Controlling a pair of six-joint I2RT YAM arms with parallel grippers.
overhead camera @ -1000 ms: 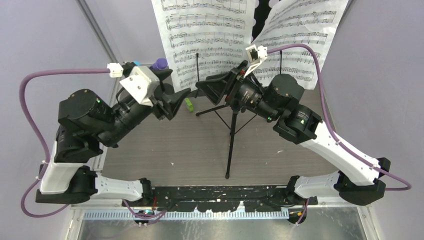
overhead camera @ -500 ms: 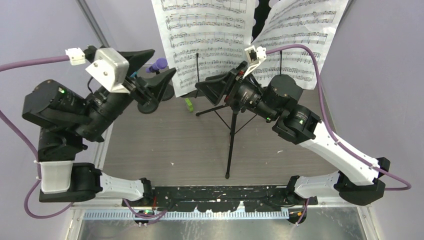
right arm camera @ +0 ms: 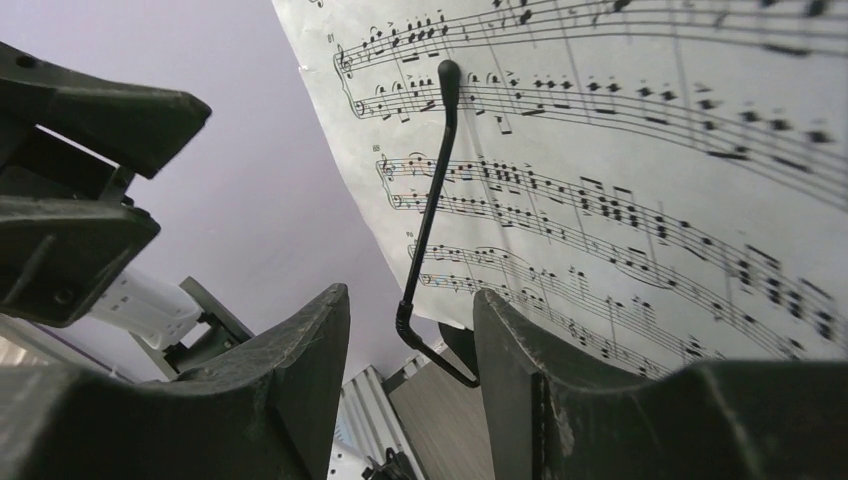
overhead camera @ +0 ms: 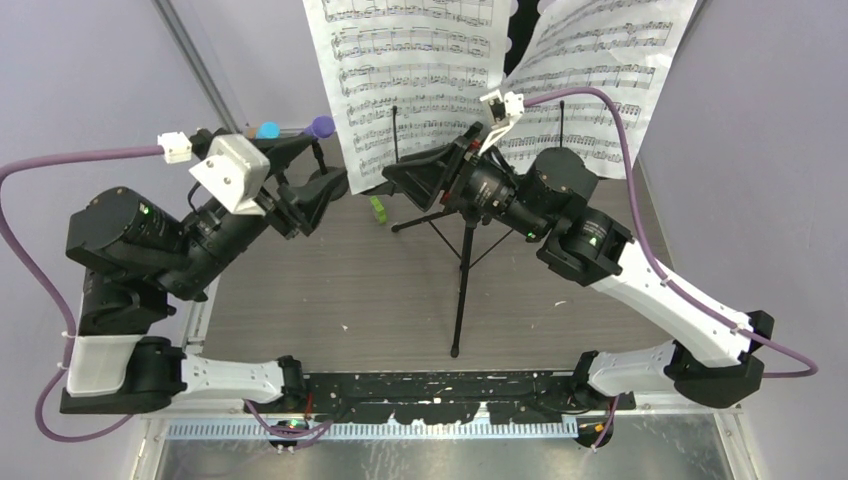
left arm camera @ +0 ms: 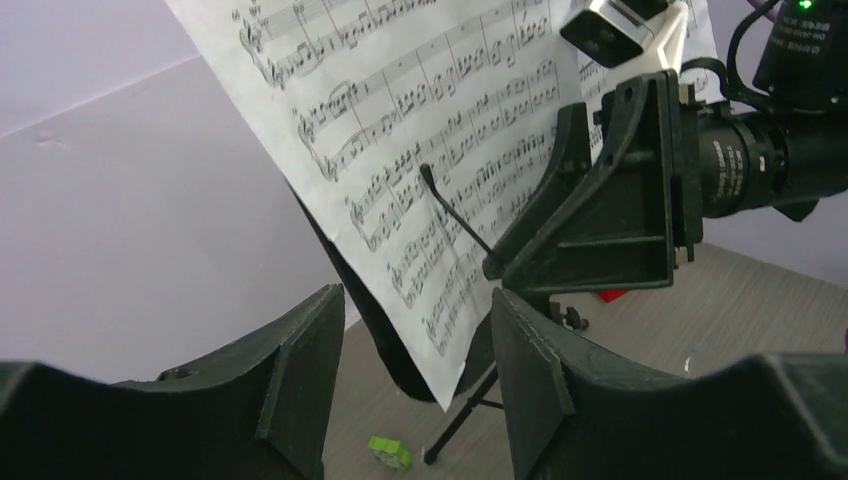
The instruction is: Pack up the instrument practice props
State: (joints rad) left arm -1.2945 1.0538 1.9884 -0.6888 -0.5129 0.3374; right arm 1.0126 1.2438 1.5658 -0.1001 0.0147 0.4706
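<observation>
Two white sheet-music pages (overhead camera: 400,80) (overhead camera: 600,70) lean on the black perforated music rack (overhead camera: 522,30), whose tripod legs (overhead camera: 462,280) stand mid-table. My left gripper (overhead camera: 320,185) is open and empty, left of the left page's lower edge (left arm camera: 420,150). My right gripper (overhead camera: 415,178) is open and empty, facing it, just below that page; a thin black page-holder wire (right arm camera: 430,220) rises between its fingers. The purple microphone (overhead camera: 320,127) and cyan microphone (overhead camera: 267,130) show behind my left wrist. The mic holders are partly hidden by my left arm.
A small green toy brick (overhead camera: 377,208) lies on the table under the left page, also in the left wrist view (left arm camera: 390,452). A small red block (left arm camera: 612,295) lies behind the right gripper. Pale lavender walls close in on both sides and behind the rack.
My left arm swung back and left, then came forward toward the page again; the cyan microphone now shows. My right gripper edged slightly left. The rack and pages have not moved.
</observation>
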